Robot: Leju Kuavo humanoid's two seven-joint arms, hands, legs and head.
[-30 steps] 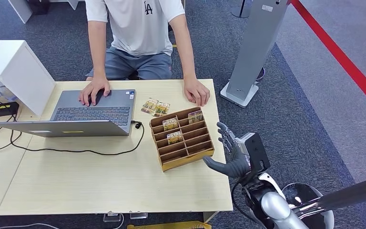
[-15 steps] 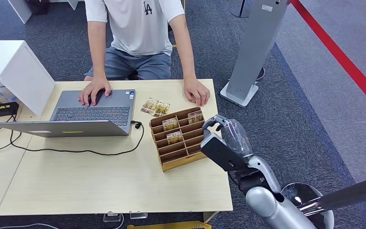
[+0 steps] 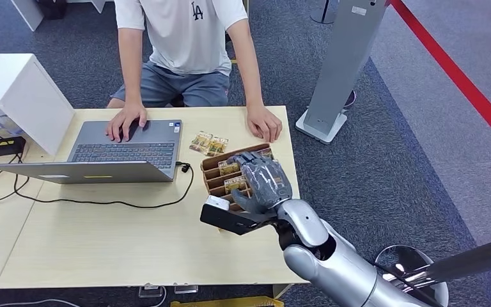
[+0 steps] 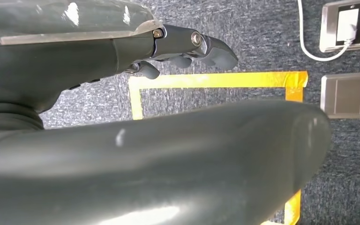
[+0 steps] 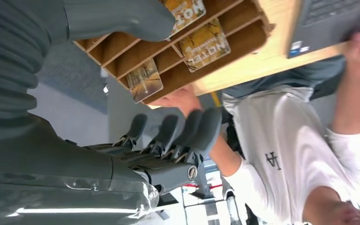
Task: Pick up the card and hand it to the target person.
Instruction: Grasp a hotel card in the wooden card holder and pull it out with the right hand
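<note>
Spread fingers (image 5: 187, 129) hover above wooden organizer (image 5: 178, 70) holding three cards (image 5: 205, 43).

My head camera looks down on the desk (image 3: 102, 243) from high up. My right wrist camera sits close over the wooden card rack (image 5: 187, 56), which both show. My left wrist camera faces carpet (image 4: 262, 42).

Right arm comes in from about 5 o'clock in the head view, silver forearm angled up toward 11. The right hand (image 3: 263, 182) is held palm-down, fingers (image 5: 194, 129) spread apart, nothing in it. Left hand (image 4: 122, 61) hangs low, fingers open and extended, empty.
</note>
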